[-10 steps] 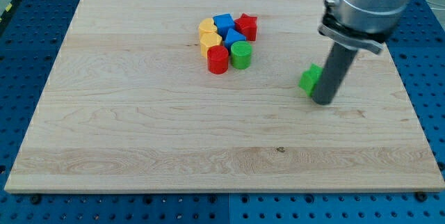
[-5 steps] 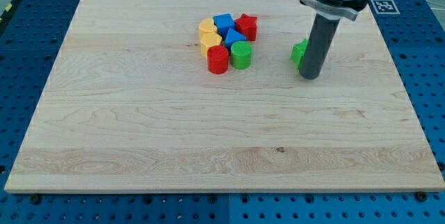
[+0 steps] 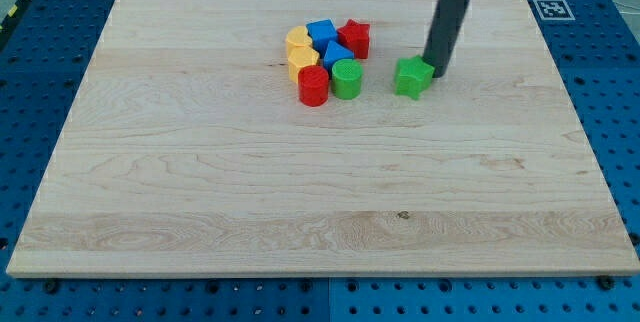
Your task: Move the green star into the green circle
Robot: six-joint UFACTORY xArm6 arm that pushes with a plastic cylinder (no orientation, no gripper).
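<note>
Green star [image 3: 412,76]: upper middle of desk [image 3: 200,212], near the cluster's right side, apart from it by a small gap.
Tip [image 3: 437,73]: touching or just beside the star's right edge, rod rising toward the view's top.
Pincer: none fitted; rod only, so no open or closed state to report.
Green circle [image 3: 346,79]: left of the star, at the cluster's lower right corner, nothing between the two.
Red circle [image 3: 313,87]: touching the green circle's left side.
Blue blocks [image 3: 326,42], yellow blocks [image 3: 300,50], red star [image 3: 354,38]: packed above, shapes partly hidden.
Risks, as judged: off-centre contact could spin the star past the circle toward the view's bottom; too firm a push could drive the circle into the red circle and scatter the cluster.
</note>
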